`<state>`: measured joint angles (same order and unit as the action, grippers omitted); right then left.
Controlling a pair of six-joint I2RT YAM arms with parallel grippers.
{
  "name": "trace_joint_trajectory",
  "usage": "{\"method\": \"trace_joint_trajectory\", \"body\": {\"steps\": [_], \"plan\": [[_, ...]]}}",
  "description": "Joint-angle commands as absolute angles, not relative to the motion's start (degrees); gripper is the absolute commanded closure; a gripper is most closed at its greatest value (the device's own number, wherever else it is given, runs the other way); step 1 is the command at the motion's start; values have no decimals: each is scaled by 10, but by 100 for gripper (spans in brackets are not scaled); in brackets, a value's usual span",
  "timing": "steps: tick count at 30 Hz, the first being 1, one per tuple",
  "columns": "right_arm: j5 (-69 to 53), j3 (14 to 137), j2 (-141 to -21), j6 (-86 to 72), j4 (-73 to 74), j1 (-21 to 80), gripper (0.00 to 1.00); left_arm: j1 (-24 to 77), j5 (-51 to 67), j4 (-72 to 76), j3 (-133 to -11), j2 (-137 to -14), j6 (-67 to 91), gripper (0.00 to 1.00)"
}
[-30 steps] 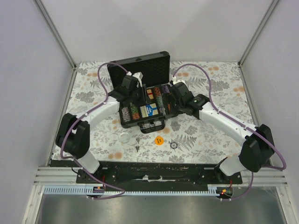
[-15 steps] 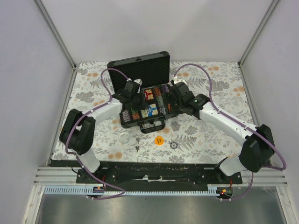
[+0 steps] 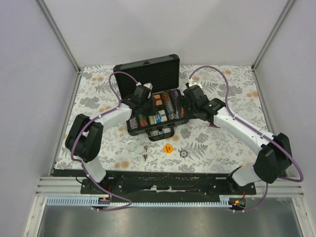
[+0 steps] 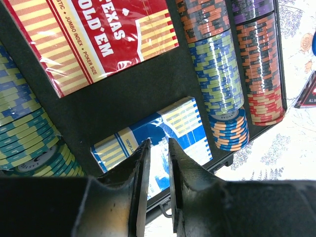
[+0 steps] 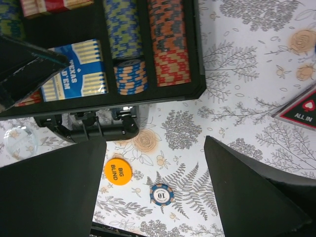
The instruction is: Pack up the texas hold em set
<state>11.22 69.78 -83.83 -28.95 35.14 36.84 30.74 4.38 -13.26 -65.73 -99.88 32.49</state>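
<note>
Case (image 3: pixel 146 74) sits open mid-table (image 3: pixel 222 143), lid propped up on the far side. My left gripper (image 4: pixel 158 145) is down over the blue deck (image 4: pixel 180 121): fingers pinched to a slim gap, nothing between them, can't tell if the tips touch the deck. Red deck (image 4: pixel 98 34) is in the slot behind it, chip rows (image 4: pixel 217 74) alongside, all seated in the foam. My right gripper (image 5: pixel 154 140) hangs over the table just off the case's front right corner, fingers spread wide, holding nothing. Loose on the table in front of the case: orange big blind button (image 5: pixel 117 171), 10 chip (image 5: pixel 161 194) near it, all-in marker (image 5: pixel 301 111) further right
</note>
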Motion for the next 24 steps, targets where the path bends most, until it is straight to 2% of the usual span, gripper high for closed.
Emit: {"method": "trace_joint_trajectory", "body": {"steps": [1,8,17,24], "plan": [[142,692,-819,-314,370,344,11,317,54,-185,-658,-1014,305,72],[162,676,-824,-361,403,293,11,331,113,-149,-622,-1008,282,72],[183,655,-859,-372,432,219,9,339,-13,-199,-597,-1020,291,75],[180,659,-912,-341,425,164,7,340,-26,-214,-616,-991,290,75]]}}
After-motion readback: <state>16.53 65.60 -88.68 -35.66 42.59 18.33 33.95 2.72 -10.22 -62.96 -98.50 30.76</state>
